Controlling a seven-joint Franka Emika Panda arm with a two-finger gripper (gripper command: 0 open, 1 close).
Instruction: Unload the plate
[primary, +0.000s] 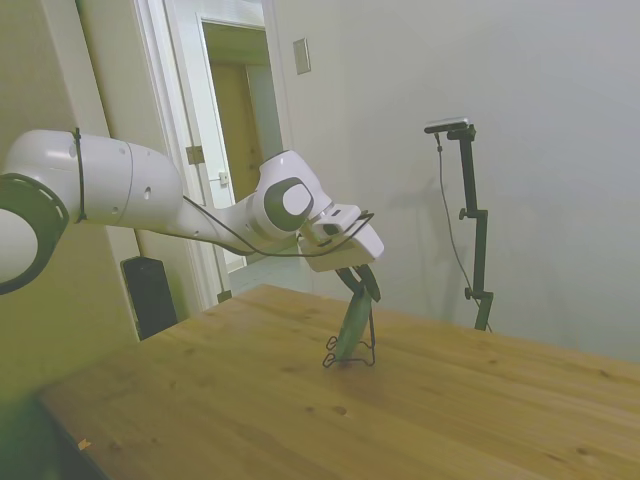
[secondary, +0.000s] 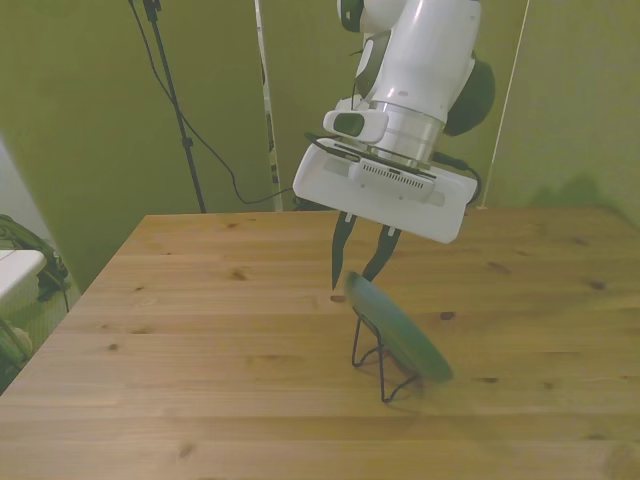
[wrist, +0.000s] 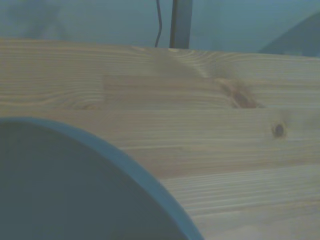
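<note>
The sage-green plate stands on edge, leaning in a thin black wire stand near the middle of the wooden table. From the side the plate shows as a narrow upright sliver in the wire stand. My gripper hangs right over the plate's upper rim, open, with one dark finger on each side of the rim. In the side view the gripper meets the plate's top edge. The wrist view shows the plate filling one corner, blurred.
Bare wood surrounds the stand on all sides. A doorway and a dark box lie beyond the table's far corner in the side view. A cable hangs against the wall behind the table.
</note>
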